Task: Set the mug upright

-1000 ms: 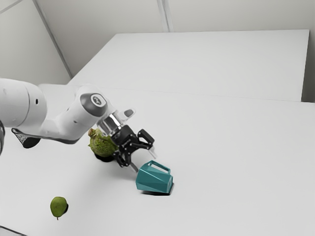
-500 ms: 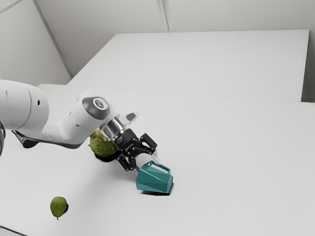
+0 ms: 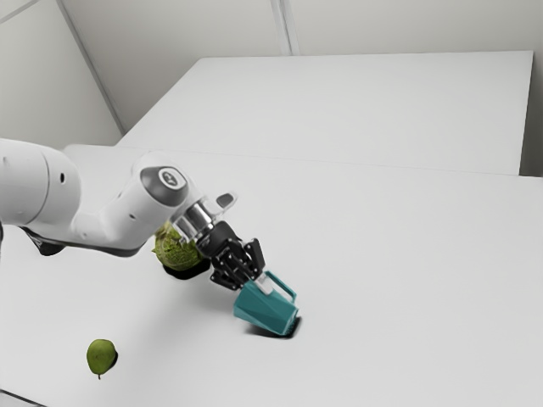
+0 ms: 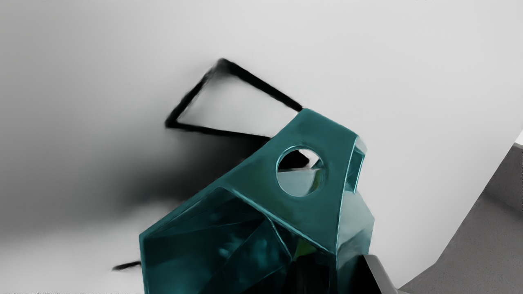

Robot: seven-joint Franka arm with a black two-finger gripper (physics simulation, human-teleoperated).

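The white table (image 3: pixel 407 254) extends beneath the arm (image 3: pixel 127 203). The black gripper (image 3: pixel 263 287) is clamped on the wall of the teal mug (image 3: pixel 266 312), one finger (image 4: pixel 310 275) inside, the other (image 4: pixel 379 275) outside. The mug is tilted, not upright, over the table.

Room beyond mug (image 3: pixel 265 312) toward exterior view's right; larger green fruit (image 3: pixel 175 251) near hand (image 3: pixel 265 286).
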